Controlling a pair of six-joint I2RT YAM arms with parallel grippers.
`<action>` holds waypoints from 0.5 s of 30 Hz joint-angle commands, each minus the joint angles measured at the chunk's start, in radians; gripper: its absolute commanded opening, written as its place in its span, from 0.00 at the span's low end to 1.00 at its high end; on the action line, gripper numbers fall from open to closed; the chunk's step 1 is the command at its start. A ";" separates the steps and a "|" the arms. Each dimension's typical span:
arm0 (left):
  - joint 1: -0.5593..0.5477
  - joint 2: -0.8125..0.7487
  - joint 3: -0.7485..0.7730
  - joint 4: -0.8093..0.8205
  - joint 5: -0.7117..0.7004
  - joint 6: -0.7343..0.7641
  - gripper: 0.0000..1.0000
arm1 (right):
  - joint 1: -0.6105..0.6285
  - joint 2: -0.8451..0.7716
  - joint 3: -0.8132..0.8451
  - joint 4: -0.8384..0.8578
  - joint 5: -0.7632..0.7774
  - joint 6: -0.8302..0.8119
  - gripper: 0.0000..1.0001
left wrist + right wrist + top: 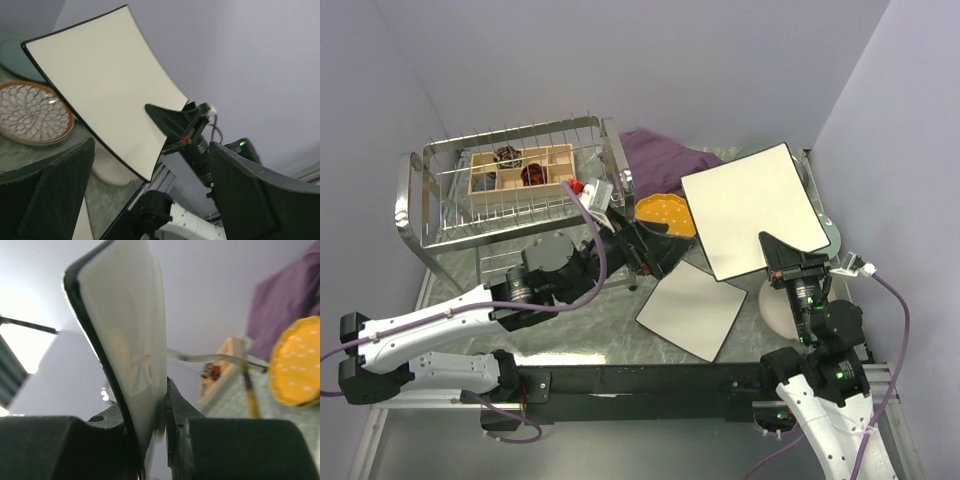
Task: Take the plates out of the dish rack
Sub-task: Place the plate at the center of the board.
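The dish rack (510,190) stands at the back left. From above only a wooden box (520,168) shows on its top tier, with no plate among the prongs. The big square plate (755,210) is up in the air over the right side of the table (590,320), tilted and pinched at its near edge by the right gripper (780,262).

That grip is the main worry. It is a narrow bite on the rim of a wide, heavy plate, so the weight beyond the fingers could make the plate pivot or slide out. Under and around it lie the cream plate (775,310), the teal plate (832,238) and the patterned plate (32,112), so a slip would probably chip more than one. Lowering it onto that uneven group could also leave it rocking. Its far-left corner hangs near the orange plate (665,212), and a careless swing might clip it. A second square plate (692,308) lies flat mid-table, clear of this.

The right arm rises from its base at the near right with the wrist pointing away. In its own camera the fingers sit tight on both faces of the plate's edge, which is seen end-on.

The left arm reaches across from the near left, its elbow in front of the rack. The left gripper (645,245) is just beside the orange plate, facing the raised plate — jaws spread wide, nothing between them.
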 commanded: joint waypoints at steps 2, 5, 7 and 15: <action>-0.120 -0.018 0.098 -0.361 -0.231 0.140 0.99 | -0.004 0.091 0.202 -0.045 -0.043 -0.178 0.00; -0.225 -0.092 0.066 -0.426 -0.371 0.163 0.99 | -0.004 0.136 0.158 -0.098 -0.107 -0.264 0.00; -0.293 -0.182 -0.018 -0.425 -0.438 0.157 0.99 | -0.005 0.131 0.092 -0.101 -0.134 -0.318 0.00; -0.371 -0.432 -0.282 -0.520 -0.597 0.091 0.99 | -0.005 0.104 -0.060 -0.219 -0.317 -0.546 0.00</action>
